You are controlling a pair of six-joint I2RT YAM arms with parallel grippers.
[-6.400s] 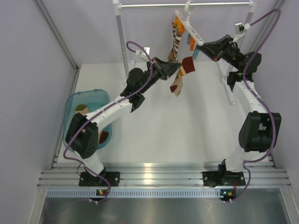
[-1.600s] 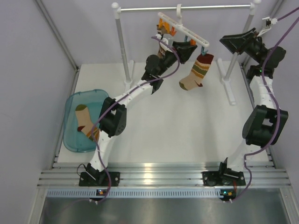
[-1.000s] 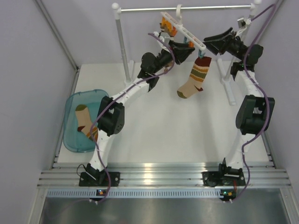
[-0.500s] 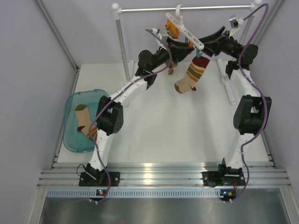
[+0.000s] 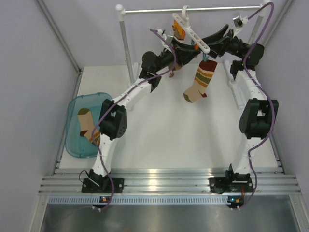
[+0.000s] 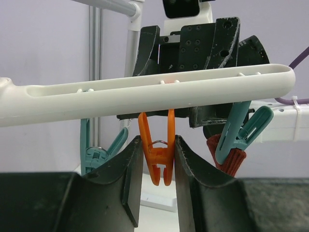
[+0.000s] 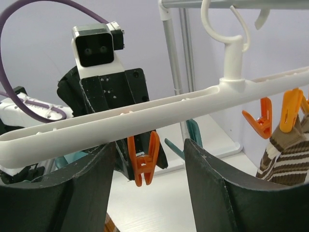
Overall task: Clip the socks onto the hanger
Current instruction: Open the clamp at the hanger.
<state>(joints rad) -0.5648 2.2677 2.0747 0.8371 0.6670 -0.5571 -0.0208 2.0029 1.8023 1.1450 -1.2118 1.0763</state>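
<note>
The white hanger (image 5: 191,32) hangs by its hook from the metal rail. In the left wrist view my left gripper (image 6: 157,141) is shut on an orange clip (image 6: 157,162) under the hanger bar (image 6: 145,94), with a finger against each handle. From the other side my right gripper (image 7: 149,145) stands open under the bar (image 7: 169,113), with that orange clip (image 7: 142,162) between its fingers. A tan banded sock (image 5: 198,79) hangs from a teal clip (image 6: 236,140). A brown and white sock (image 7: 285,154) hangs from another orange clip (image 7: 291,108). Another tan sock (image 5: 89,126) lies in the tub.
A teal tub (image 5: 77,145) sits at the table's left. The rail (image 5: 193,8) rests on two white posts (image 5: 126,46) with feet on the table at the back. Purple cables loop over both arms. Grey walls close in on both sides.
My right gripper has moved left up to the hanger's end. The hanger has turned and the tan sock has swung a little. My left gripper has stayed at the clip.
</note>
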